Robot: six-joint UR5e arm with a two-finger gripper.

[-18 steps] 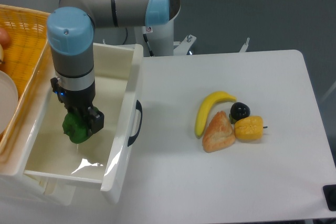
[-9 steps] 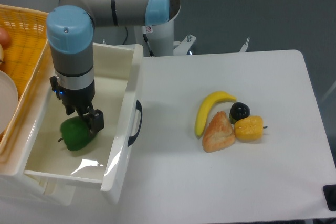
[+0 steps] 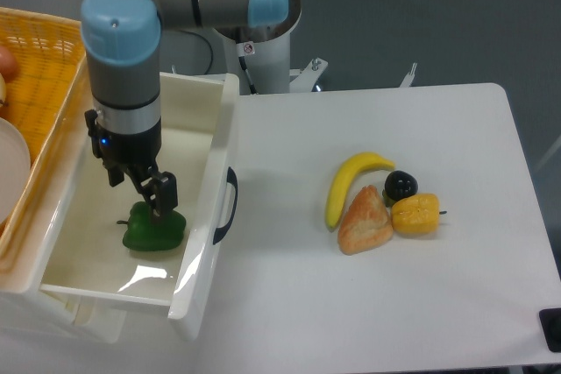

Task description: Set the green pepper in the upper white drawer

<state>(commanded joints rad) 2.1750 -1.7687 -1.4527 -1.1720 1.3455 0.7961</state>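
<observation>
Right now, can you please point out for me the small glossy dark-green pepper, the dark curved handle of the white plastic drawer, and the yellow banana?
small glossy dark-green pepper (image 3: 154, 229), fixed camera view, middle of its body.
dark curved handle of the white plastic drawer (image 3: 230, 206), fixed camera view, mid-curve of the handle.
yellow banana (image 3: 344, 183), fixed camera view, middle of its curve.

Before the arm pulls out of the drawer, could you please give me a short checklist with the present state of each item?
1. Green pepper lies on the floor of the upper white drawer: ok.
2. Gripper open and let go of the pepper: looks ok, though one finger is right above it; contact cannot tell.
3. Pepper at rest, not rolling: cannot tell.
4. Way up free of the drawer walls: ok.
5. Banana and the other food on the table untouched: ok.
</observation>
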